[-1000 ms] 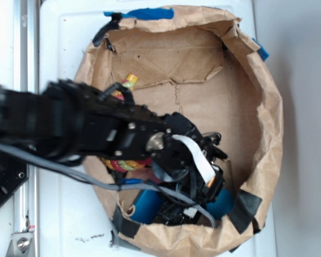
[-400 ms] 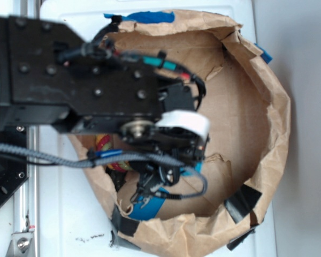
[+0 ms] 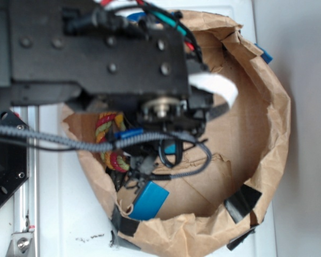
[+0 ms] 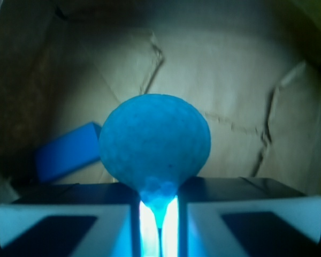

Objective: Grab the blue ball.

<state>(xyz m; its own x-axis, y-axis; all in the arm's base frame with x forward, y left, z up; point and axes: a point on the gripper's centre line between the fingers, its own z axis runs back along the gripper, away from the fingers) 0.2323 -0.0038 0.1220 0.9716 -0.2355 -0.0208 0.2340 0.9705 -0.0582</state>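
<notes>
In the wrist view the blue ball (image 4: 155, 142) fills the middle of the picture, round and bright, pinched at its lower part between my two fingers. My gripper (image 4: 158, 206) is shut on it, and the ball hangs above the cardboard floor. In the exterior view the black arm (image 3: 96, 53) covers the gripper, so only a speck of blue shows under the wrist. The flat blue block (image 3: 148, 199) lies on the floor near the front wall, and it appears low on the left in the wrist view (image 4: 67, 150).
A brown paper wall (image 3: 273, 123) rings the cardboard floor (image 3: 246, 134), patched with black tape (image 3: 241, 201) and blue tape (image 3: 265, 53). A red, yellow and green rope toy (image 3: 109, 139) lies at the left inside. Grey cables (image 3: 53, 139) trail from the arm.
The arm has come up from the front right of the floor and moved toward the back of the enclosure. The ball left the floor with it. The blue block stayed in place.
</notes>
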